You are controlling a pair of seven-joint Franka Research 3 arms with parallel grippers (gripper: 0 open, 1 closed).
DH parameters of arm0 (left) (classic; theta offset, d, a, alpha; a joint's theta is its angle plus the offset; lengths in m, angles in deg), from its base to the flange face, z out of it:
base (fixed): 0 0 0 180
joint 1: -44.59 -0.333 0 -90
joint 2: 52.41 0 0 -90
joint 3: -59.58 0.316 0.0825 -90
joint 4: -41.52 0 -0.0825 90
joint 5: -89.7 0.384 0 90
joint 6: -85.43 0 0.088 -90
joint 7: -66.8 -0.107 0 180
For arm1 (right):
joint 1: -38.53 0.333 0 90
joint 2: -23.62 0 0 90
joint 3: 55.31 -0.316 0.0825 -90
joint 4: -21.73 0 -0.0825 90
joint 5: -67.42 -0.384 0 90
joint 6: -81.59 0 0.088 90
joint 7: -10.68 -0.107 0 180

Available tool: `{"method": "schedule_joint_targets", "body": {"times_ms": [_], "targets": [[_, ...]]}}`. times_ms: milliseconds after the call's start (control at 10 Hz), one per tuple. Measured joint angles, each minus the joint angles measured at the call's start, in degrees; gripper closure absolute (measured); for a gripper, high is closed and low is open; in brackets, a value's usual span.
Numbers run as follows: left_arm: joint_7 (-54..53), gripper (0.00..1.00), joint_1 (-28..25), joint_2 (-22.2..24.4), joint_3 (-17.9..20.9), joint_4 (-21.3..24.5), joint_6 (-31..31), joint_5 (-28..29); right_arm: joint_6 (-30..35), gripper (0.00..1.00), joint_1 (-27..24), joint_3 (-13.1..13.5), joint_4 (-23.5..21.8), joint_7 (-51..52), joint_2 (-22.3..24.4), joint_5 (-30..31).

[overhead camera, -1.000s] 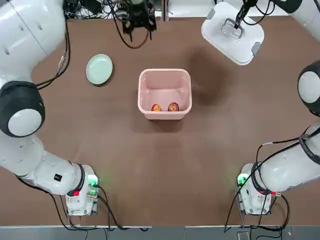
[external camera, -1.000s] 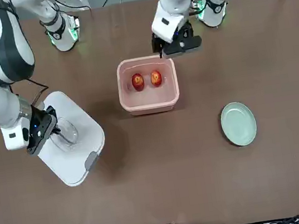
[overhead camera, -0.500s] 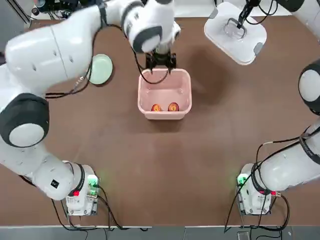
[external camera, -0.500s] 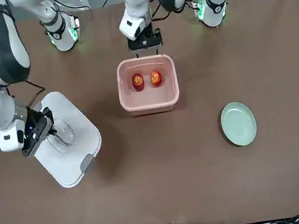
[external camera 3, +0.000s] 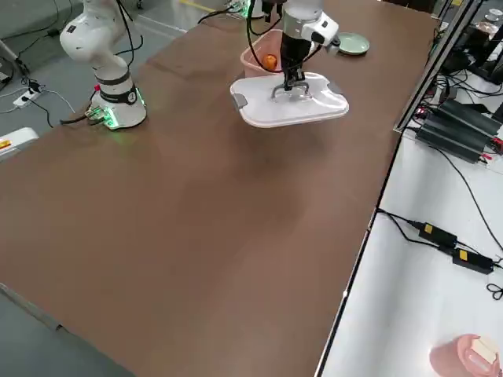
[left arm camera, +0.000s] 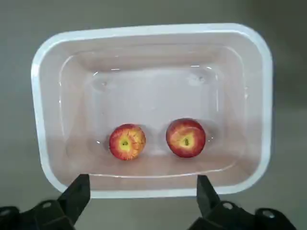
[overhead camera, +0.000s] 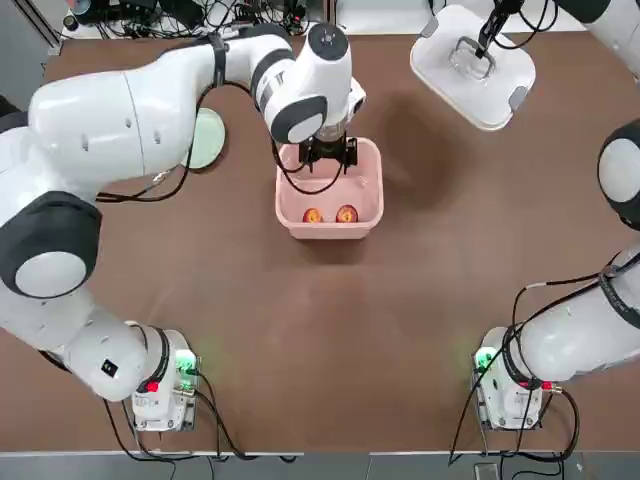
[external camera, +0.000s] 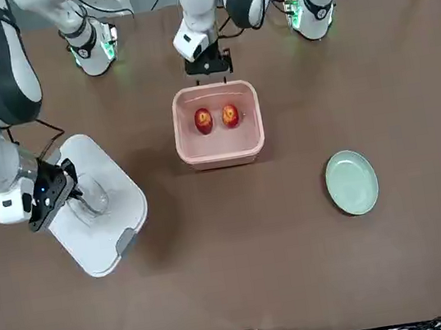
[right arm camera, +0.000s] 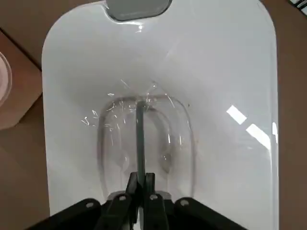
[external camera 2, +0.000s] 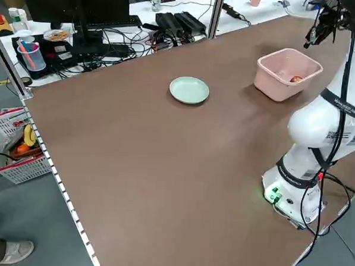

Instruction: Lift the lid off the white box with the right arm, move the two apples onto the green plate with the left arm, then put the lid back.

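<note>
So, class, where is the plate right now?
In the front view, the plate lies on bare table to the right of the pink-walled box, nearer the camera.

Two apples [left arm camera: 127,142], one box [left arm camera: 153,188], one lid [right arm camera: 230,62], one plate [external camera: 352,183].

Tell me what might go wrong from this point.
The left gripper hovers open above the white box; its fingers could catch the rim on the way down. The two apples sit close together near one wall, so a finger may nudge the neighbour. The right gripper grips the lid only by its bar handle, so it might tilt.
</note>
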Motion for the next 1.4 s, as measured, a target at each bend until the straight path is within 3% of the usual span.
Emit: {"method": "schedule_joint_targets", "body": {"times_ms": [500, 1000, 1400], "targets": [[-3.27, 0.01, -4.53, -3.1, 0.19, 5.31, 6.57, 0.0, 0.6, 0.93, -1.68, 0.01, -0.01, -0.25, 0.0, -0.45], [-2.55, 0.01, -3.78, -4.76, -0.05, 13.63, 15.7, 0.0, 1.41, 0.93, -2.2, -0.07, -0.04, -0.26, 0.0, -0.83], [-2.09, 0.01, -2.9, -5.11, -0.09, 16.8, 18.11, 0.0, 2.41, 0.93, -2.54, -0.07, -0.04, -0.28, 0.0, -0.86]]}}
